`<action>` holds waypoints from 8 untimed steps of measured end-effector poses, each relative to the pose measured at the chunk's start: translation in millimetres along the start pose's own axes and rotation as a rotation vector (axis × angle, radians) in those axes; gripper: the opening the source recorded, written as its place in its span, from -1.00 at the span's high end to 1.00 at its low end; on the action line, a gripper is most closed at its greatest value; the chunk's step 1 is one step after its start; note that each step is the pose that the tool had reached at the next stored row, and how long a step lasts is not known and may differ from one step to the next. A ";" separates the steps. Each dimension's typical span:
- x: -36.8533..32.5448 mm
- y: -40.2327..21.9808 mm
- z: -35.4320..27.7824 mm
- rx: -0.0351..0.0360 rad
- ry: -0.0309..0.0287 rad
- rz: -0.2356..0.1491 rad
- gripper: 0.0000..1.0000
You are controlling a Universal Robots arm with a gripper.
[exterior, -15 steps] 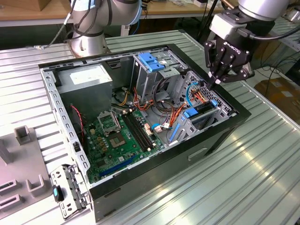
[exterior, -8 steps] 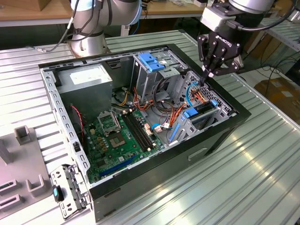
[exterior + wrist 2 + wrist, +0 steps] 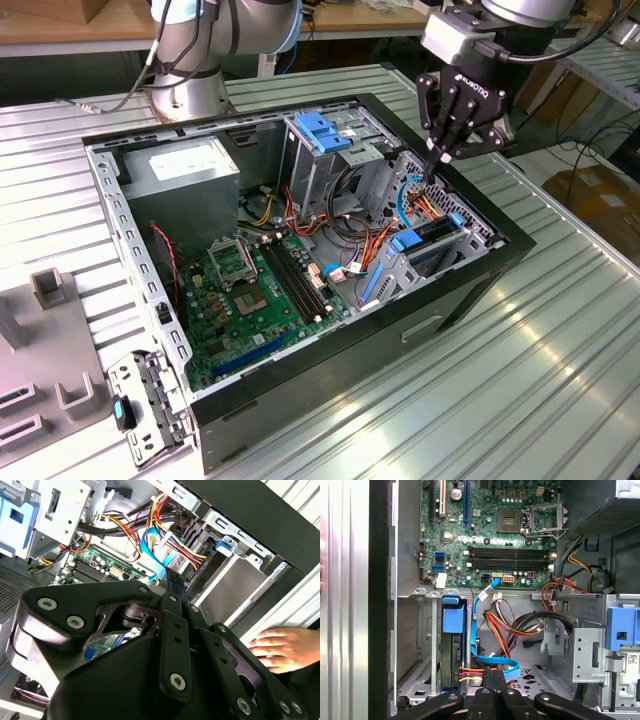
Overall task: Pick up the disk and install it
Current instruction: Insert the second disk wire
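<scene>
Disk [image 3: 452,650]: dark slab, blue plastic edging, bay-seated.

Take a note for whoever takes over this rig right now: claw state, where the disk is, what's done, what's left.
Claw: shut, nothing seen in it, tips down over the cables next to the disk.
Disk: on edge in the bay of the case, blue tab showing, not held.
Done: disk is picked up and in its slot.
Left: cannot tell whether it is fully seated or cabled, so check that.
Note: a person's hand rests on the table beside the case.
</scene>
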State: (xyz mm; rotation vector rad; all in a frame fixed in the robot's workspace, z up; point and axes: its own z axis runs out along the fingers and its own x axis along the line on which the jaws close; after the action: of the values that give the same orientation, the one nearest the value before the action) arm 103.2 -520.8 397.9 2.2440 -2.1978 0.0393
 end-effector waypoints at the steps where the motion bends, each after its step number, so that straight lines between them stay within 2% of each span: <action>1: -0.3 0.0 0.2 0.0000 0.0014 0.000 0.79; 3: -1.9 0.0 0.7 0.0000 0.0041 0.000 0.77; 4: -3.0 -0.1 0.6 0.0000 0.0041 0.000 0.65; 6: -5.8 -0.1 0.6 -0.0001 0.0048 0.000 0.65; 8: -9.2 -0.2 0.5 -0.0002 0.0110 0.000 0.65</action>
State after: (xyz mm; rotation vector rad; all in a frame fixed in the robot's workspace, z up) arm 103.2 -511.6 397.2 2.2384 -2.1921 0.0513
